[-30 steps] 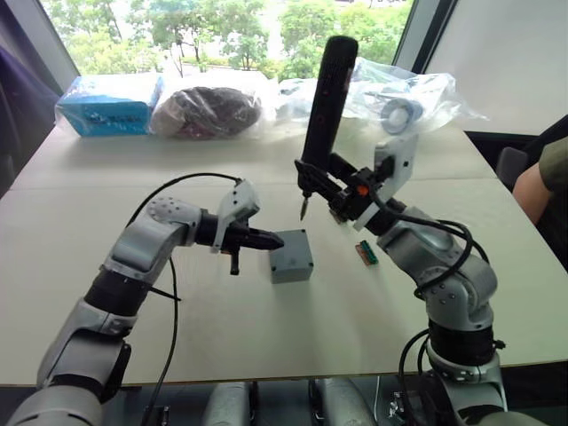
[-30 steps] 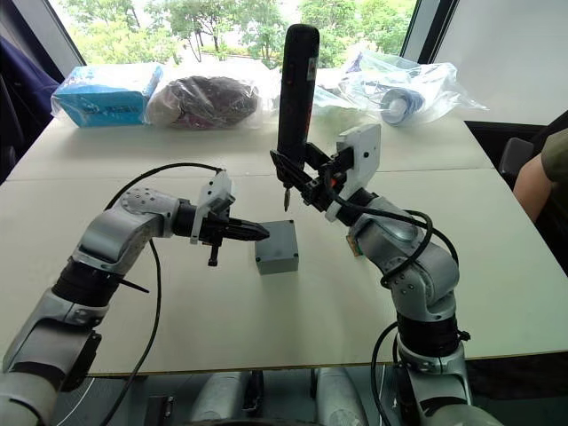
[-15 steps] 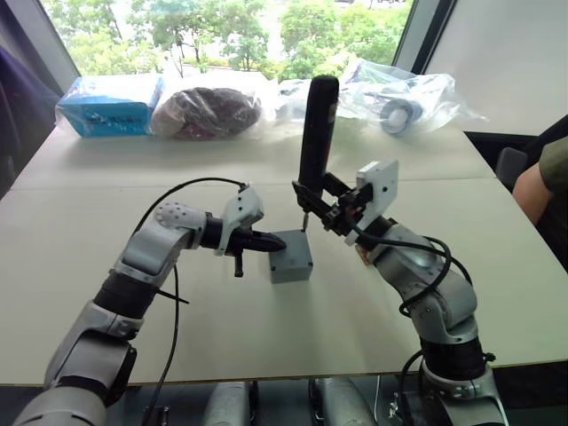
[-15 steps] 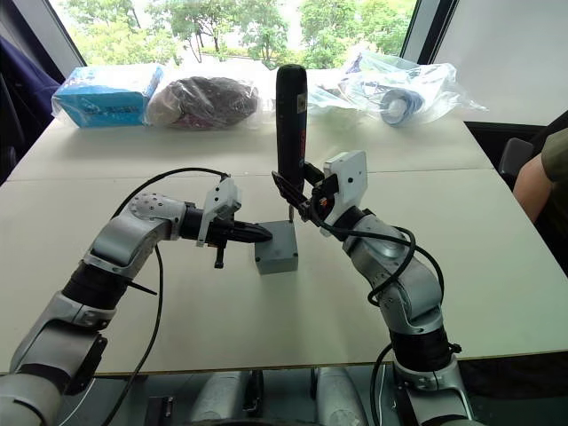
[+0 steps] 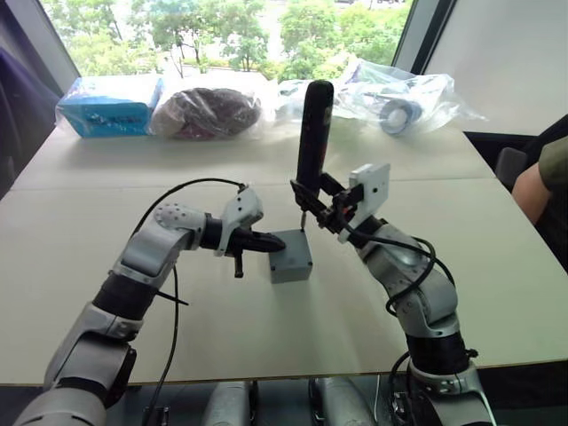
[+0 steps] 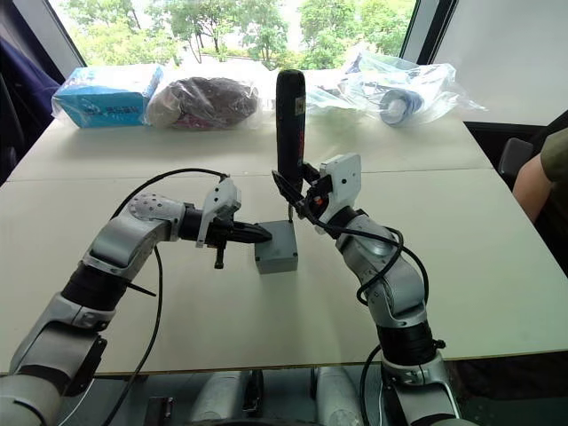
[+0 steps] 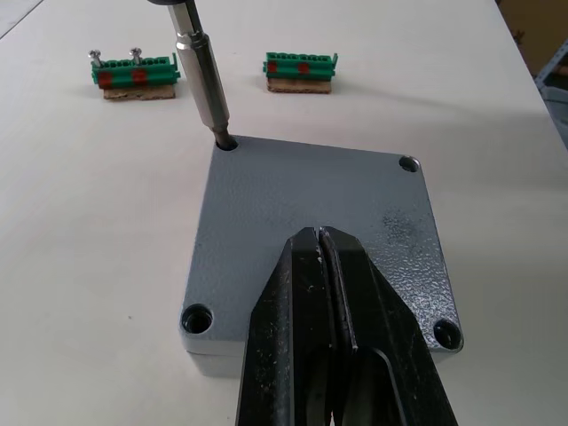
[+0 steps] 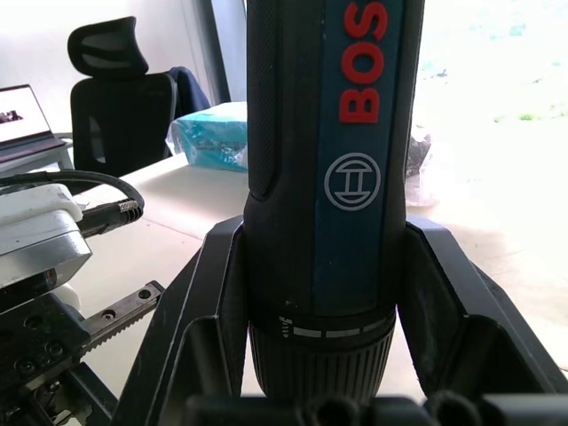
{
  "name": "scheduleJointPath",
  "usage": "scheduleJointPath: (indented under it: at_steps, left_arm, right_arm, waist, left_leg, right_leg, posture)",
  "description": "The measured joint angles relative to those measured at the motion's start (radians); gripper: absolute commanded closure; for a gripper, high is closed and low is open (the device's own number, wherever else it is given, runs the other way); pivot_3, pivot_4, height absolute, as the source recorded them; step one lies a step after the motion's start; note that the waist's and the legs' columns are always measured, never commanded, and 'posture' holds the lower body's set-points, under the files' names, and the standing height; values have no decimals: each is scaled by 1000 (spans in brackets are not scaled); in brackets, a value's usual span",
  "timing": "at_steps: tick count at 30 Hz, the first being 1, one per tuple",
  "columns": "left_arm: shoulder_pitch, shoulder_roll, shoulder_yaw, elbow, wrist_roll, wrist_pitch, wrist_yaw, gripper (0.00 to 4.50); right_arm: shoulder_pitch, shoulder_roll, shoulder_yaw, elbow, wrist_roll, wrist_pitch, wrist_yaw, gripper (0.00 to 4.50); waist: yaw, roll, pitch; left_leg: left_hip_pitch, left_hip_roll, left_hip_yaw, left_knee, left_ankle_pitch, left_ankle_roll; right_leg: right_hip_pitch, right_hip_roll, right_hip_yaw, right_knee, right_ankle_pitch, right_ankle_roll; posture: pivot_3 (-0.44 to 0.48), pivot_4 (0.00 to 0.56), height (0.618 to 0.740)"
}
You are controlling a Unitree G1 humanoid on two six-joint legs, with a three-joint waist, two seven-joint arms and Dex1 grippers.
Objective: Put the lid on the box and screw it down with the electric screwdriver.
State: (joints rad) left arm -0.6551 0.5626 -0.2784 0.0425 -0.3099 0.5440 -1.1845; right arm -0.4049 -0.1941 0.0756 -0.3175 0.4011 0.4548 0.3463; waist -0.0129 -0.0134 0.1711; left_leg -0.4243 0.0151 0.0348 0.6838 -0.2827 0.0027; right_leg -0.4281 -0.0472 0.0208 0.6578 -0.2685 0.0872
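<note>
And here we are at the middle of the pale tabletop (image 5: 497,257), where the small grey plastic box (image 5: 292,262) sits with the flat square grey lid (image 7: 319,240) already lying flush on top of it, corner holes lined up with the box's outline. The left gripper (image 5: 273,240) comes in from the robot's left, its two black fingers (image 7: 342,355) pressed together with no gap, and the closed tips rest down on the lid's upper face near its middle. On the other side, the right gripper (image 8: 324,355) has its fingers clamped around the long black electric screwdriver (image 5: 312,133), which stands nearly upright, leaning just slightly, red lettering and a round logo plain to see on its barrel in the right wrist view. Look at the left wrist view: the thin metal bit (image 7: 202,84) reaches down into one corner screw hole of the lid, the corner far from the left gripper's fingers, while the other three corner holes are open to view. Just beyond the box lie two small green terminal blocks (image 7: 302,71) on the table. At the table's far edge sit a blue carton (image 5: 108,104) and several clear plastic bags (image 5: 404,91). A person's arm (image 5: 543,182) shows at the robot's right.
</note>
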Motion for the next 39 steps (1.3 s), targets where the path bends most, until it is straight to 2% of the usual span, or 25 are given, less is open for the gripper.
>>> scheduleJointPath:
  at_steps: [7, 13, 15, 21, 26, 39]
  left_arm:
    - [4, 3, -2, -6, 6, 7, 3, 4500]
    - [16, 3, -8, -3, 20, -5, 4, 4500]
    - [20, 3, -8, -2, 22, -8, 4, 4500]
    - [20, 4, -22, 9, 41, -26, -1, 4500]
    - [27, 7, -24, 17, 53, -30, -10, 4500]
    - [59, 9, -23, -17, 60, -25, -6, 4500]
  right_arm:
    - [50, -10, 18, -2, -43, -73, 36, 2722]
    - [105, 3, 21, -14, -54, -97, 15, 2722]
    - [118, 6, 31, -16, -71, -106, 7, 2722]
    - [118, 7, 47, 0, -108, -116, -10, 2722]
    - [105, 18, 53, 31, -121, -112, -27, 2722]
    - [111, 30, 53, 39, -123, -105, -48, 2722]
  waist:
    - [1, 0, -1]
    - [1, -1, -3]
    - [1, -1, -6]
    - [1, -1, -16]
    - [1, -1, -21]
    - [2, -4, -33]
  left_leg:
    - [5, 0, 0, 0, 0, 0]
    - [19, 1, -1, -3, -1, 1]
    - [19, 1, -1, -3, -1, 1]
    - [22, 0, -1, -3, -1, 1]
    - [35, 1, -1, -6, -2, 2]
    - [35, 1, -2, -8, -2, 2]
  right_leg:
    - [4, 0, 0, 0, 0, 0]
    - [20, 1, 0, -4, -1, 0]
    - [20, 1, -1, -4, -1, -1]
    - [24, 0, -1, -5, -1, -1]
    - [37, 0, -1, -9, -3, -5]
    - [37, -4, -1, -10, -4, -6]
  posture:
    - [0, 150, 740]
    - [0, 150, 740]
    - [0, 150, 740]
    - [0, 150, 740]
    - [0, 150, 740]
    - [0, 150, 740]
